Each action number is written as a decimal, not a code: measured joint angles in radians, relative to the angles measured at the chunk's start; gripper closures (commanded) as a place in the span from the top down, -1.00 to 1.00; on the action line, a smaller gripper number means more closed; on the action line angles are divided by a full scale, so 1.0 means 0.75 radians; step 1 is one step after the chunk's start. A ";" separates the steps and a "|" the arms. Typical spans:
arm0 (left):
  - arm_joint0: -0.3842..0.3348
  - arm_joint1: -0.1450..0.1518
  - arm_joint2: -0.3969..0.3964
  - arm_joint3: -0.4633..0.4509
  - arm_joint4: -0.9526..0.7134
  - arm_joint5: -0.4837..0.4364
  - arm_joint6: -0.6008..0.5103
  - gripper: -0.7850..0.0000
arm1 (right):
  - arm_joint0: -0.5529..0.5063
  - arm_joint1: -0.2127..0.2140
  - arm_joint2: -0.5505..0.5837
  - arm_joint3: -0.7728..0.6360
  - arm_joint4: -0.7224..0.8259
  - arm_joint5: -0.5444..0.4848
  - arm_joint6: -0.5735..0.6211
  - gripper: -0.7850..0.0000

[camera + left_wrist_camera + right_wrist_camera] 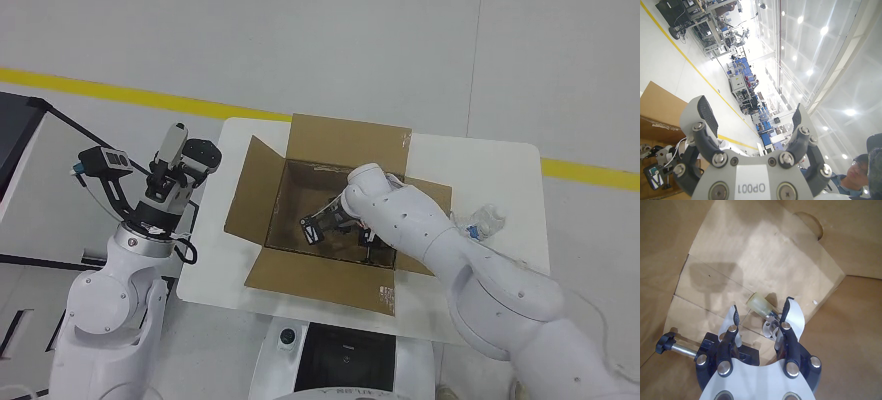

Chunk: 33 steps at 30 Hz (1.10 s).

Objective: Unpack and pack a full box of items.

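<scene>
The right gripper (762, 306) is hanging inside the cardboard box (257, 203). Its fingers (735, 315) are standing wide apart on either side of a metal flanged fitting (770, 328). The fitting, with its translucent yellowish cap (759, 304), is lying on the box floor. I cannot tell whether a finger is touching it. A black clamp (707, 342) with a threaded screw and a black knob (664, 344) is lying just beside the fitting, partly under the gripper.

In the top view this gripper is sitting near the middle of the box's inside. The box is standing open at the middle of the white table (500, 170). A crumpled clear plastic piece (482, 222) is lying at 3 o'clock from it. The left gripper (750, 106) is hovering at 9 o'clock, clear of the box. It is pointing upward with its fingers spread and nothing between them.
</scene>
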 measured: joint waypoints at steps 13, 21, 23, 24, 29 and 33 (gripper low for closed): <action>0.000 0.000 0.000 0.000 0.000 0.000 0.000 1.00 | 0.003 -0.099 -0.030 0.187 -0.034 0.021 -0.071 -0.58; 0.000 0.000 0.000 0.000 0.000 0.000 0.000 1.00 | 0.007 -0.139 -0.036 0.237 -0.045 0.038 -0.092 -1.00; 0.000 0.000 0.000 0.000 0.000 0.000 0.000 1.00 | 0.010 -0.144 -0.036 0.246 -0.046 0.046 -0.114 -1.00; 0.000 0.000 0.000 0.000 0.000 0.000 0.000 1.00 | 0.013 -0.146 -0.037 0.252 -0.049 0.054 -0.129 -1.00; 0.000 0.000 0.000 0.000 0.000 0.000 0.000 1.00 | 0.026 -0.148 -0.040 0.270 -0.066 0.086 -0.210 -1.00; 0.000 0.000 0.000 0.000 0.000 0.000 0.000 1.00 | 0.042 -0.143 -0.040 0.282 -0.074 0.103 -0.288 -1.00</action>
